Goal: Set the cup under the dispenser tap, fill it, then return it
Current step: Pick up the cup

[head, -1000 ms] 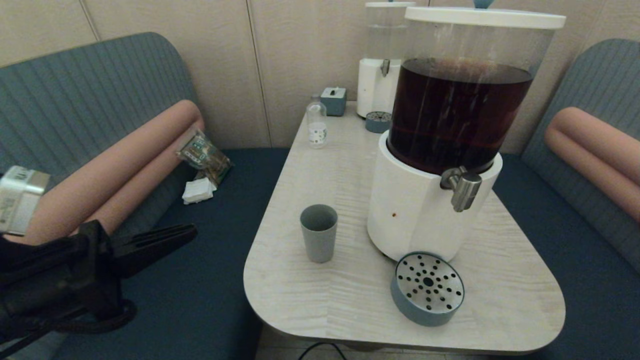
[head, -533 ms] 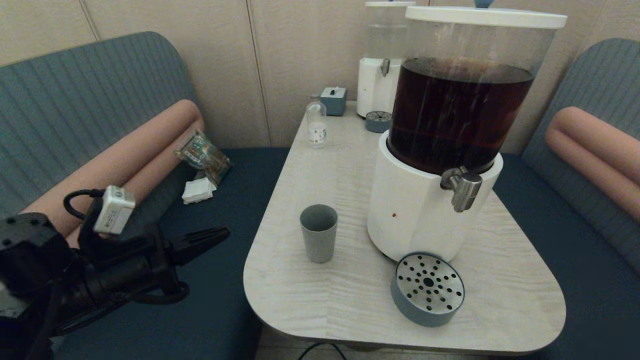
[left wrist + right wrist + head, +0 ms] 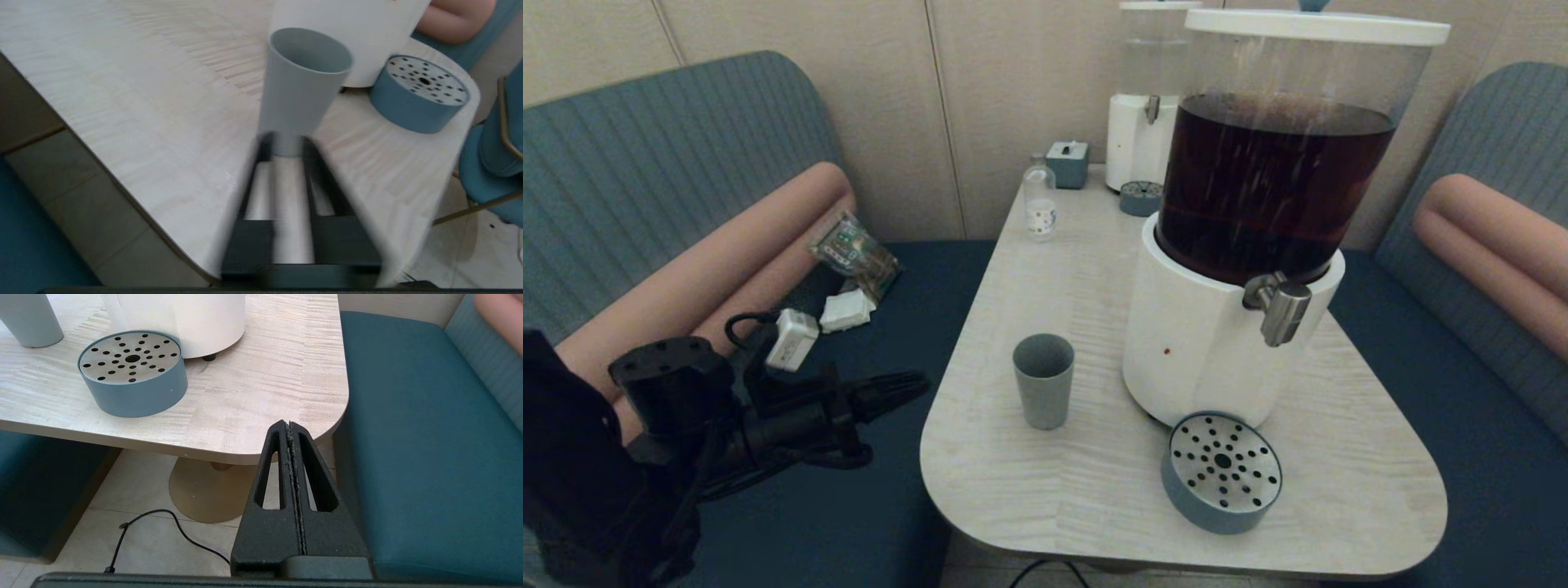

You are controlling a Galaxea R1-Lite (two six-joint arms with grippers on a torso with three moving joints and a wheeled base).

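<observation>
The grey-blue cup stands upright on the table, left of the white dispenser base, and it looks empty. The steel dispenser tap juts from the base's front right, under the tank of dark liquid. My left gripper hovers off the table's left edge, pointing at the cup and still apart from it. In the left wrist view the cup is straight ahead of the left gripper, whose blurred fingers stand slightly apart and empty. My right gripper is shut, low by the table's near right corner.
A round blue drip tray with a perforated metal top sits in front of the dispenser base. At the far end are a small bottle, a small box and a second clear-tank dispenser. Blue bench seats flank the table.
My left arm has swung down and to the right, bringing the gripper from over the left bench to the table's left edge, closer to the cup. The cup has not moved.
</observation>
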